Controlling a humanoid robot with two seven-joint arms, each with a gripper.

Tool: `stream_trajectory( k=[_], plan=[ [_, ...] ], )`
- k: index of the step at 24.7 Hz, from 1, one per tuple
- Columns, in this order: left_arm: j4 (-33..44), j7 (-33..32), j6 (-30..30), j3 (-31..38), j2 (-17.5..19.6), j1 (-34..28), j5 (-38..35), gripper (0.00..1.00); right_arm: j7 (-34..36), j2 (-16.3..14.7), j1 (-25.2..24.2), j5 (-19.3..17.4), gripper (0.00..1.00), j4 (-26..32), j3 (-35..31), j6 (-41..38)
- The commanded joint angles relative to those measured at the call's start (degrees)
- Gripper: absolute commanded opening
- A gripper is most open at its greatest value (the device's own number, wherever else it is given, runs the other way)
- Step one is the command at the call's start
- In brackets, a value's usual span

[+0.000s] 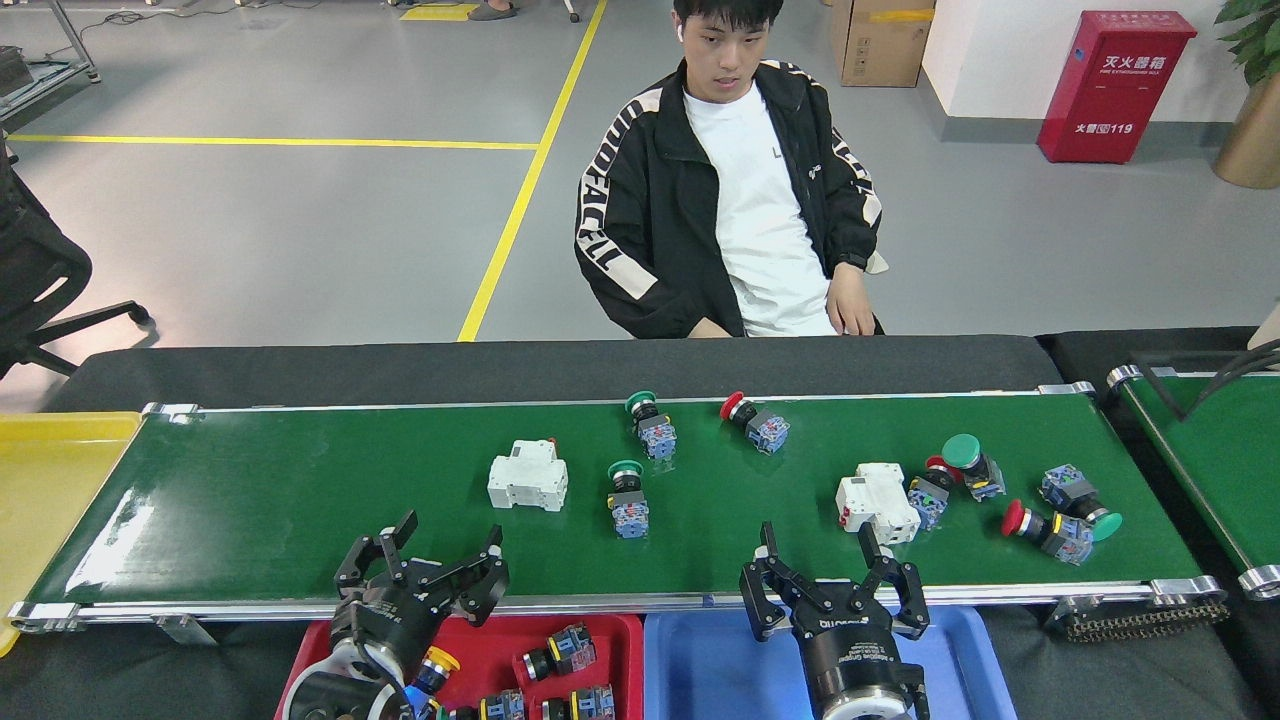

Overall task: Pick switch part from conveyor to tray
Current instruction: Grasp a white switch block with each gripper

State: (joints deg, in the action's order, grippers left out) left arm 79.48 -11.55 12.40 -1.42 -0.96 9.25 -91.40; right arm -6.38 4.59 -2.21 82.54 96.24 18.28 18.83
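Green belt: we see the conveyor [300,500], glossy dark green with silver rails, crossing the black counter [560,365] in front of us.
Switch parts: a white breaker [528,476] lies left of centre; two green-capped push buttons [652,427] [627,498] sit just right of it, apart from each other; a red-capped button [755,424] lies near the far rail.
Right cluster: a second white breaker [877,501] touches a red-capped button [930,490], with a big green mushroom button [968,463] just beside; two more switches [1045,530] [1078,497] lie close together near the belt's right end.
Left tool [425,555]: our fingers are spread wide, empty, over the near rail above the red tray [610,630].
Right tool [822,560]: fingers spread, holding nothing, at the near rail above the blue tray [700,665].
Red tray: several push buttons [560,650] lie inside.
Yellow tray [50,470]: at the belt's left end.
Person [740,190]: seated behind the counter.
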Motion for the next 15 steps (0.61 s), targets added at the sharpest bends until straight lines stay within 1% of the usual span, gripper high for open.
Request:
stream_trajectory(
  k=[1, 5, 6, 11, 12, 13, 15],
  plan=[
    [-0.8, 0.7, -0.7, -0.5, -0.1, 2.1, -0.2, 1.00, 0.0, 0.2, 0.4, -0.1, 1.00, -0.4, -0.4, 0.7],
    [-4.1, 0.7, -0.9, -1.6, -0.8, 5.2, -0.2, 1.00, 0.0, 0.2, 1.2, -0.2, 1.00, -5.2, -1.3, 0.9],
    [-5.3, 0.7, -0.9, -1.7, -1.0, 6.1, -0.2, 1.00, 0.0, 0.2, 2.1, -0.2, 1.00, -6.3, -2.0, 0.9],
    [-10.3, 1.4, -1.1, -2.0, -1.7, 10.0, -0.8, 1.00, -0.1, 0.5, 10.4, -0.4, 1.00, -15.0, -2.7, 0.9],
    [-11.6, 1.4, -1.9, -2.5, -1.7, 11.0, -1.7, 1.00, -0.1, 0.4, 11.5, -0.4, 1.00, -16.6, -2.7, 0.9],
    [-12.8, 1.4, -3.2, -3.1, -1.6, 11.8, -2.6, 0.99, 0.0, 0.4, 12.5, -0.4, 1.00, -18.2, -2.7, 0.9],
    [-14.7, 2.0, -3.8, -4.6, -1.1, 13.0, -4.4, 0.93, 0.0, 0.8, 15.0, -0.6, 1.00, -21.7, -2.6, 0.9]
  ],
)
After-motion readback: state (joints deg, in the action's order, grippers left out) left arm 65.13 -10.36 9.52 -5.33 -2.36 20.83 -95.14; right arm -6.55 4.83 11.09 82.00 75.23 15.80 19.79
